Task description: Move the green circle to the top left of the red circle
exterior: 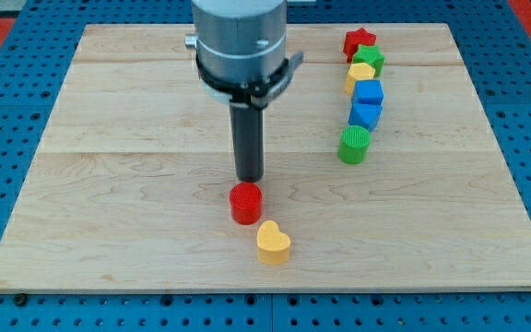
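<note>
The green circle (354, 144) stands at the view's right of centre, at the lower end of a column of blocks. The red circle (245, 203) sits below the middle of the board. My tip (249, 178) is just above the red circle, close to its upper edge, and far to the left of the green circle. I cannot tell whether the tip touches the red circle.
A yellow heart (272, 243) lies just below and right of the red circle. Above the green circle run two blue blocks (366, 112) (369, 92), a yellow hexagon (360, 75), a green star (370, 59) and a red star (359, 40). The wooden board (109, 184) lies on a blue pegboard.
</note>
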### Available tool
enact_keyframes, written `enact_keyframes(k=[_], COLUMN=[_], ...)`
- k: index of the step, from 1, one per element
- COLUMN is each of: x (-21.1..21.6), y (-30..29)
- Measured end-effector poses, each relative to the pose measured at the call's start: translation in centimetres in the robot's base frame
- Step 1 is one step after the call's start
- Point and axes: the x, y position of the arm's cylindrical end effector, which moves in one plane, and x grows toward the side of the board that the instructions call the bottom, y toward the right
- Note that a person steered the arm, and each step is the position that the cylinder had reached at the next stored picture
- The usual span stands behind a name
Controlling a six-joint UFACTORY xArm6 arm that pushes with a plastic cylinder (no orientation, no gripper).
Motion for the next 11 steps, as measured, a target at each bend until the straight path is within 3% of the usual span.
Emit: enact_keyframes(k=[1,2,3,4,5,6,9,10,11], x=[3.7,3.8,2.0,2.0,-1.3,-6.8,-4.6,-7.8,-7.1], y=[-0.3,-1.4,2.5,12.3,19.1,18.8,0.7,-3.6,-7.8])
